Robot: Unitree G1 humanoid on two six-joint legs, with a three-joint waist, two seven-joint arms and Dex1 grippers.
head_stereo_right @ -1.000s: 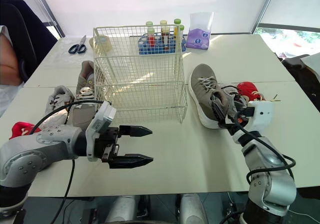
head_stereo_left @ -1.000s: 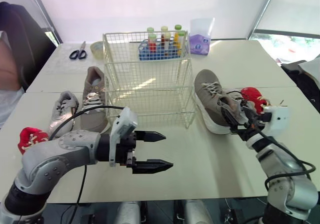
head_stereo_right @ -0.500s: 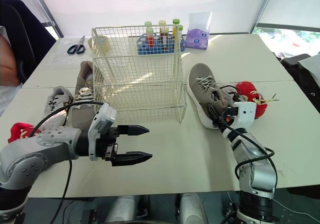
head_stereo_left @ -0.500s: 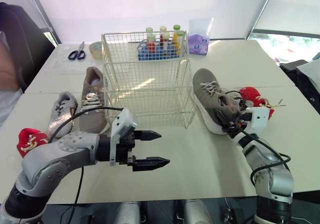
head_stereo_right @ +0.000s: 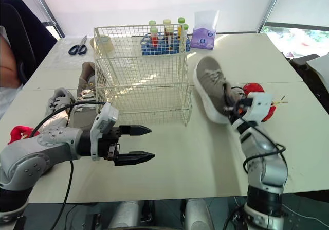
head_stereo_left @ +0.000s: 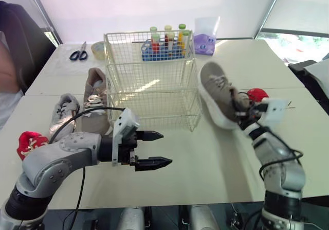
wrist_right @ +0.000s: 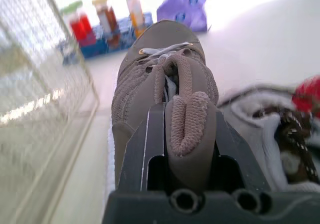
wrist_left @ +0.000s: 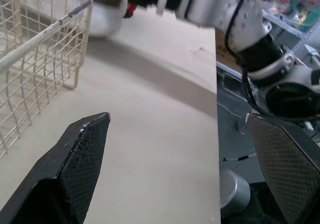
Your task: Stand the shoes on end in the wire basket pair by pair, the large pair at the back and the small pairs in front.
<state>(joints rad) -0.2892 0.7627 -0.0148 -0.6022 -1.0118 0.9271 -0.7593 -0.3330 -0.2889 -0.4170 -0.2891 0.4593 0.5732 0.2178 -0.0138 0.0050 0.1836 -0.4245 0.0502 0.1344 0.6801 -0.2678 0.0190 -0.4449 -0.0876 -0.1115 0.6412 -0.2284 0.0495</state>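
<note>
Two grippers, one busy. My right gripper is clenched on the heel of a large taupe shoe, one finger on either side of the heel tab. That shoe is tipped, with its toe raised and its white sole side turned toward the right wall of the wire basket. It is just beside the basket, not in it. I can't tell whether the sole edge touches the table.

My left gripper is released, fingers spread wide, grasping nothing. It hovers over the table in front of the basket.

The other large taupe shoe lies flat against the basket's left side, laces up. A small grey shoe lies just left of it. A left red shoe sits near the table's left edge, behind my left arm. A right red shoe lies just past my right gripper, with a pale small shoe touching it.

Behind the basket there is a rack of tubes and a purple pouch. Scissors and a tape roll are at the far left.
</note>
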